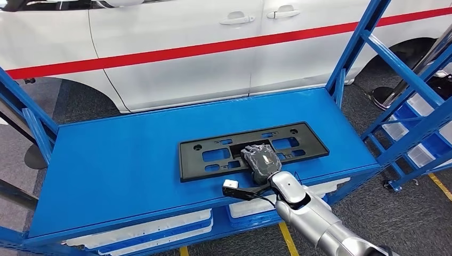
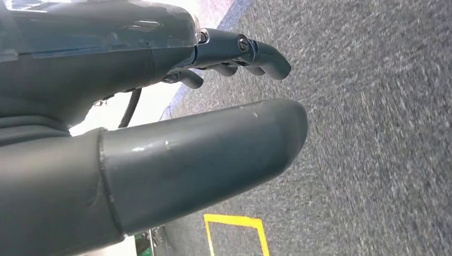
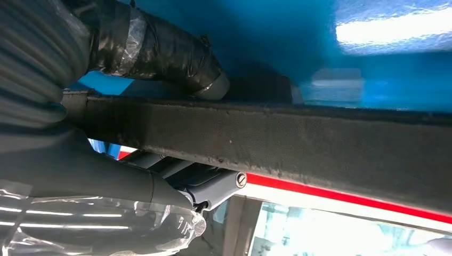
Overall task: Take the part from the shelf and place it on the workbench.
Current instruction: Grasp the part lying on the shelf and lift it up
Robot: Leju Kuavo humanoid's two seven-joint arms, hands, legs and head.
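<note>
My right robot hand (image 1: 261, 162) is clamped on the near edge of the black part (image 1: 250, 149), thumb one side, fingers the other. The part is held just above the blue shelf (image 1: 106, 160). Left robot hand (image 2: 234, 53) hangs empty, fingers apart. I'd lift level, avoiding the uprights.

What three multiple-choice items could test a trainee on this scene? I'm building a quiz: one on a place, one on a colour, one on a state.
1. Where is the black part?
A. just above the blue shelf top
B. on the floor
C. on the car

2. What colour is the stripe on the white car?
A. green
B. red
C. yellow

3. What is the right hand doing?
A. hanging by the floor
B. holding a white tray
C. gripping the part's near edge

Key: 1 A, the part is held there; 2 B, the band is red; 3 C, the right wrist view shows thumb and fingers on opposite faces of the edge.
</note>
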